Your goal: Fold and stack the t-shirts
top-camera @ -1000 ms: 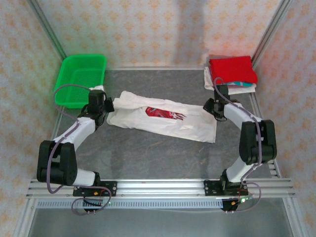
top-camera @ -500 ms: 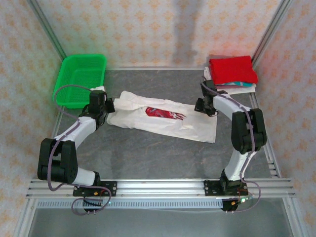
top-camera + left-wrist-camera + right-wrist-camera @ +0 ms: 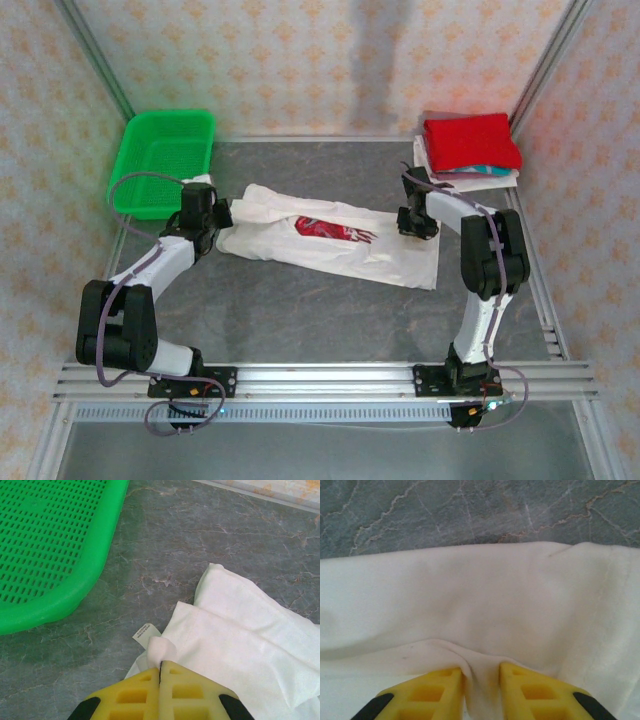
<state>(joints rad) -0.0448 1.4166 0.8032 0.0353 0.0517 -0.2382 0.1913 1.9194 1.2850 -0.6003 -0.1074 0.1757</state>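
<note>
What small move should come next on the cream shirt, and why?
Probably lift both ends slightly together: the left claw is pinched on the tag end of the cream shirt, and the right claw has a fold bunched between its fingers.

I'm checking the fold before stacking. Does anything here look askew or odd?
The cream-white t-shirt lies slanted and rumpled, half folded; its label pokes out beside the left gripper pinching that corner.
</note>
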